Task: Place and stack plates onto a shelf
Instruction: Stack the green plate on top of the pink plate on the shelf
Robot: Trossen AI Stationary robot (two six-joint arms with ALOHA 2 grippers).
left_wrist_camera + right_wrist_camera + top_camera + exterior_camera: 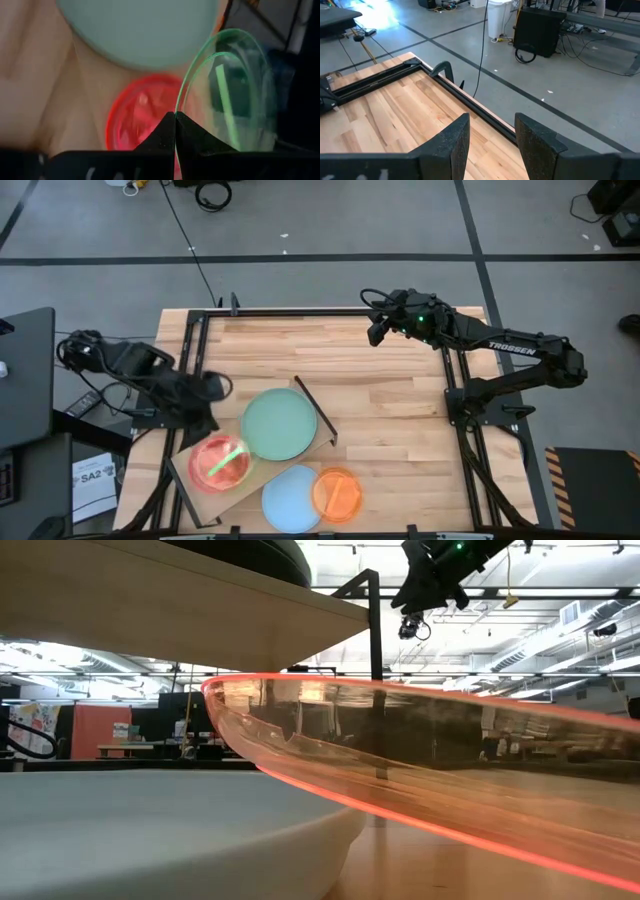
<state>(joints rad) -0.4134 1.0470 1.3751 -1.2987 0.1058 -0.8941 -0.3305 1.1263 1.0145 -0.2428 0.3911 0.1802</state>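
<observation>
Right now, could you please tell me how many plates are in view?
5: mint-green plate and pink plate on the shelf; neon-green plate above the pink one, in the left gripper; light-blue plate and orange plate on the table.

Mint-green plate [279,423], large, matt and plain. Translucent pink plate [218,462], glowing red at its rim. Neon-green plate [235,90], clear with a bright green edge. Light-blue plate [291,498], plain. Translucent orange plate [337,493]. Pale plain wood on the shelf [190,462], black bars at its frame. Light slatted wood, streaked darker, across the table [390,380].
</observation>
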